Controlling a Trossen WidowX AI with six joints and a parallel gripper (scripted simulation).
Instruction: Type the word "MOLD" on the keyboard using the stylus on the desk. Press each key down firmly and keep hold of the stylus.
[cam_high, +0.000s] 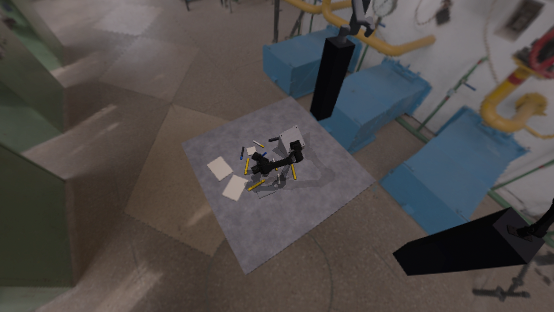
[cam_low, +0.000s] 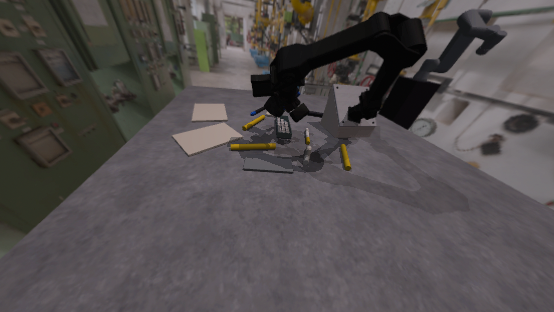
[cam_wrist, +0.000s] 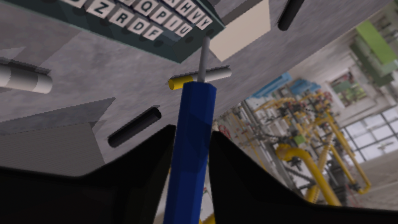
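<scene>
My gripper (cam_low: 287, 110) (cam_wrist: 193, 135) is shut on the blue stylus (cam_wrist: 192, 145), above the desk. The thin grey tip of the stylus points away from the fingers and overlaps the casing's edge near the Y key in the wrist view; its height above the keyboard cannot be told. The dark green keyboard (cam_low: 283, 130) (cam_wrist: 172, 54) lies on the desk below the gripper. Its white keys fill the upper left of the wrist view, where Z, R, D, F, Q, P, I, U, H, V and Y are readable. The M, O and L keys are not readable there.
A grey box (cam_low: 356, 131) stands beside the arm's base. Yellow markers (cam_low: 253, 147) (cam_high: 256, 185), a white-and-yellow pen (cam_low: 307, 136) and a thin dark plate (cam_low: 268, 164) lie around the keyboard. Two beige pads (cam_low: 209, 113) (cam_high: 235, 188) lie to the left. A black pen (cam_wrist: 135, 127) lies near the box.
</scene>
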